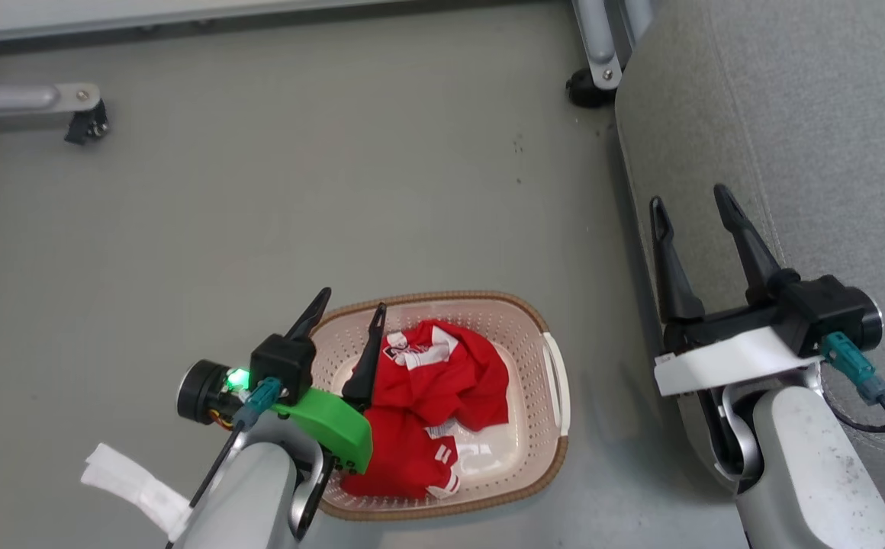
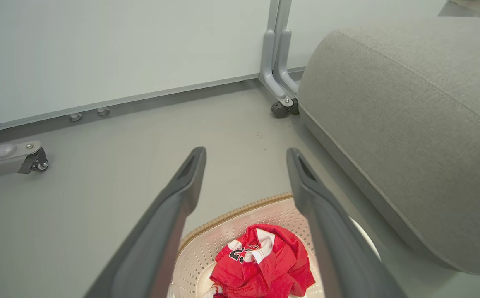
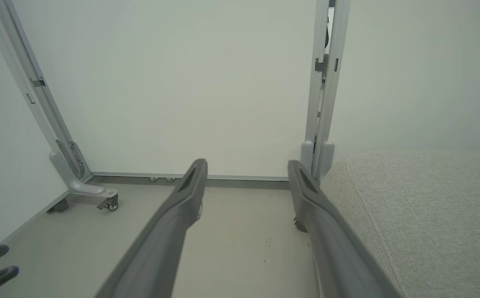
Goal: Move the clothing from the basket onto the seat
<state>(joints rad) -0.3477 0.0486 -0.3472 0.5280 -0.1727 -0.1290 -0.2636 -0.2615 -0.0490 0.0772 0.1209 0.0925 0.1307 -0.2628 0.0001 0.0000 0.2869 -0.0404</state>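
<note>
The red clothing with white trim lies crumpled in the cream basket on the floor; the left wrist view has the clothing low between my fingers, inside the basket. My left gripper hovers open over the basket's left rim, nothing between its fingers. My right gripper stands open and empty above the left edge of the grey seat, which rises at the right. The seat also shows beside the basket in the left wrist view, and the seat in the right wrist view.
Grey floor stretches ahead of the basket. Wheeled metal frame feet stand at the far left and by the seat's far corner. A pale partition wall closes the back. White tape hangs off my left forearm.
</note>
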